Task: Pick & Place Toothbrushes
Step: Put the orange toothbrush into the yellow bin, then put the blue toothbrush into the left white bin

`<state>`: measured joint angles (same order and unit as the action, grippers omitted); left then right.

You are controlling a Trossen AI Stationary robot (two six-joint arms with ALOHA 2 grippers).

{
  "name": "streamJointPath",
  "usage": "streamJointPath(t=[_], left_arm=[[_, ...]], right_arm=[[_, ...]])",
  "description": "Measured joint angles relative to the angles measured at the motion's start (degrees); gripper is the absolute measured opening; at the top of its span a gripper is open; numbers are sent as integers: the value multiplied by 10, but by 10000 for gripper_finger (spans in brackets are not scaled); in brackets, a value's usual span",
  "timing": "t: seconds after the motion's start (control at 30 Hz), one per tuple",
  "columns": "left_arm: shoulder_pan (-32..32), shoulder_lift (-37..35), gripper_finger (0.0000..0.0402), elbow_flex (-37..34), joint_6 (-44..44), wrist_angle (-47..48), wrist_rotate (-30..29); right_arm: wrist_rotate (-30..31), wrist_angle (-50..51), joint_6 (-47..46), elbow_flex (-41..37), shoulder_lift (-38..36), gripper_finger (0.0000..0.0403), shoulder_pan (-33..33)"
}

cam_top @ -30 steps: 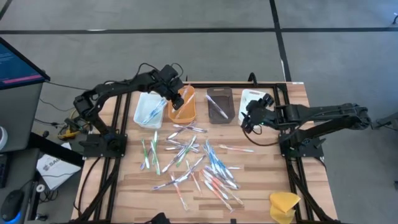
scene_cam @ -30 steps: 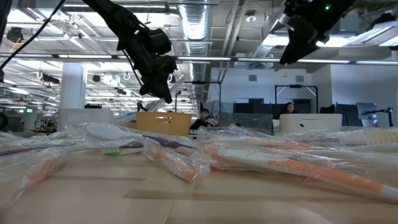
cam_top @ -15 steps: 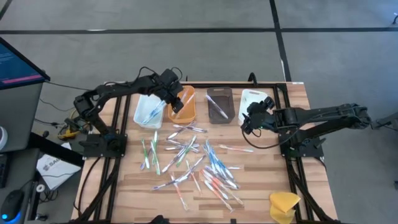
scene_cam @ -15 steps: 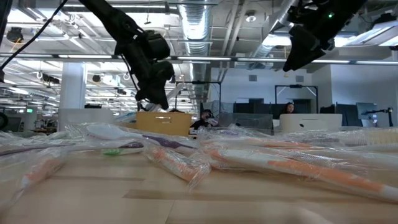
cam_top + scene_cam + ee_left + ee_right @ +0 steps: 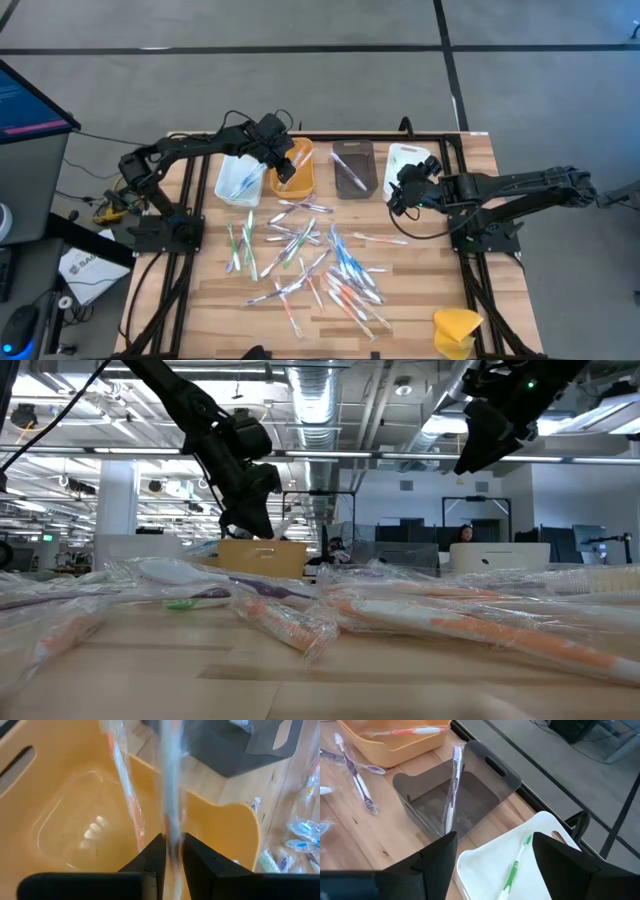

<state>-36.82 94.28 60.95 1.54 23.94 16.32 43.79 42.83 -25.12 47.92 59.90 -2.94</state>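
At the upper middle of the high view, your left gripper (image 5: 280,167) sits over the orange rectangular plastic tray (image 5: 303,181); in the left wrist view its two dark fingers (image 5: 156,855) stand close together with a wrapped orange-handled toothbrush (image 5: 171,795) in the narrow gap between them, standing up out of the tray, and you can't tell whether they still pinch it or have let go. A second orange toothbrush (image 5: 122,785) in clear wrap leans inside the same tray. Left of it is the white rectangular tray (image 5: 238,178) with blue-handled brushes inside. Right of the orange one is the dark brown translucent tray (image 5: 352,169), holding one purple-and-white toothbrush (image 5: 451,790) leaning against its wall. Your right gripper (image 5: 402,192) is at centre right of the high view, near the edge of the far-right white tray (image 5: 485,875), jaws spread wide and empty; that tray holds a green-handled toothbrush (image 5: 515,865). The loose pile of wrapped toothbrushes (image 5: 310,262), blue, green, pink and clear, is scattered across the middle of the wooden slatted table (image 5: 215,290), below the trays. A yellow sponge-like lump (image 5: 455,330) sits at the lower right corner.
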Motion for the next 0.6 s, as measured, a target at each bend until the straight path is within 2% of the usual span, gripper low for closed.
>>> streamJointPath(t=[0.43,0.6], left_arm=[[2,0,131,0,0,-12,-22],[2,-26,149,0,0,-14,-22]], right_arm=[[-3,0,0,0,0,255,0],[-4,0,2,0,0,255,0]])
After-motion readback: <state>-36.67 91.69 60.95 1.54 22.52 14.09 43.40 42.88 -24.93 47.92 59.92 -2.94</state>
